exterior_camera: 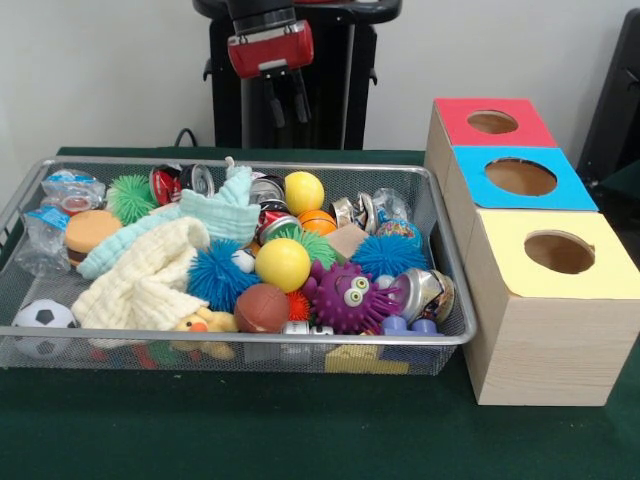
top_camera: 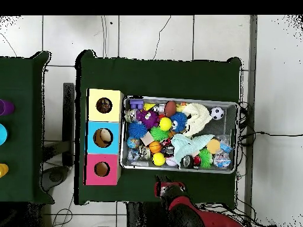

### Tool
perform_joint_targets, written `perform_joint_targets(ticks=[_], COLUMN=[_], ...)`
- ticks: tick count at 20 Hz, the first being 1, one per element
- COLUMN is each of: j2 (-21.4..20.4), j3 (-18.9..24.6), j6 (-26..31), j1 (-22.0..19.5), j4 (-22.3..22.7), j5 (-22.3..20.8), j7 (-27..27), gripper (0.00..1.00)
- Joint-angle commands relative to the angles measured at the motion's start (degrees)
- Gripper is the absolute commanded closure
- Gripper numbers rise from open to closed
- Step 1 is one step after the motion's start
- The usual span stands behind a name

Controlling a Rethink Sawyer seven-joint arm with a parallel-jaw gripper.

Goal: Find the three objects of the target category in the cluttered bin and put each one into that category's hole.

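The bin (exterior_camera: 240,340) is a wide silver wire-mesh basket on the green table, also in the overhead view (top_camera: 237,136). It holds two yellow balls (exterior_camera: 283,263), a brown ball (exterior_camera: 261,307), a small soccer ball (exterior_camera: 42,318), a purple spiky toy with eyes (exterior_camera: 348,296), blue and green spiky balls, crushed cans, and yellow and mint cloths (exterior_camera: 150,280). My gripper (exterior_camera: 285,103) hangs above and behind the bin's far rim, open and empty. In the overhead view it (top_camera: 164,179) sits just outside the bin's lower edge.
Three wooden boxes with round holes stand in a row to the right of the bin: red top (exterior_camera: 492,122), blue top (exterior_camera: 520,177), yellow top (exterior_camera: 560,252). In the overhead view they lie left of the bin (top_camera: 103,138). The black pedestal (exterior_camera: 330,90) stands behind.
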Motion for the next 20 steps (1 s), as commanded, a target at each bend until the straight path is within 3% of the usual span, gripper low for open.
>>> perform_joint_targets(ticks=[1,8,12,20], j2=[-0.92,-0.4,-1.83,-2.87], j3=[4.55,3.92,1.95,4.06], j6=[7.54,14.69,11.83,16.68], j1=[1.8,3.15,4.26,2.12], j4=[-8.08,-10.32,-8.34,-10.92], j5=[6.14,7.12,6.08,7.5], j7=[9.82,5.94,7.33,5.94], gripper=[0.0,0.0,0.0,0.0])
